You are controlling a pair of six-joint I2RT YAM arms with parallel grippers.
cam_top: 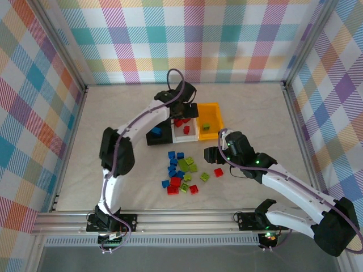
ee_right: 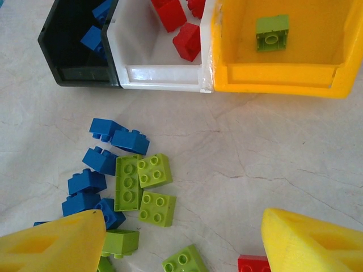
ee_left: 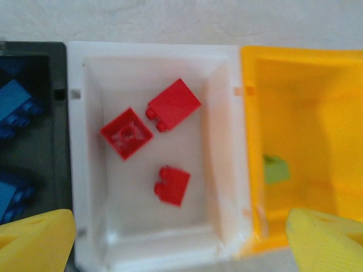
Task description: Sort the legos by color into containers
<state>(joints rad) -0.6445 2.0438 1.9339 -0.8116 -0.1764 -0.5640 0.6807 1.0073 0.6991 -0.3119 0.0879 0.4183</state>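
The pale table (cam_top: pixel 130 179) is ringed by checked walls (cam_top: pixel 193 39), with metal frame posts (cam_top: pixel 63 54) at its far corners. Wide bare surface lies to the left, to the right and beyond the bins.

The left arm (cam_top: pixel 136 122) arches from its base up over the middle and crosses above the black bin (ee_right: pixel 85 75), hiding part of it in the top view. The right arm (cam_top: pixel 295 195) reaches in low from the right.

Three bins stand touching in a row: black on the left, the white bin (ee_right: pixel 164 76) in the middle and the orange-yellow bin (ee_right: pixel 278 75) on the right. The left gripper (ee_left: pixel 181 241) hangs over the white bin, its fingers wide apart with nothing between them. The right gripper (ee_right: pixel 181 246) hovers above bare table just near of the bins, its fingers also spread and empty.

The loose pile (cam_top: pixel 180 170) of blue, lime and red legos lies on the near side of the bins, left of the right gripper. A lone red brick (cam_top: pixel 218 172) sits apart on its right.

Three red bricks (ee_left: pixel 173 105) lie in the white bin. One lime brick (ee_right: pixel 272 32) lies in the orange-yellow bin, and blue bricks (ee_left: pixel 14 105) lie in the black one.
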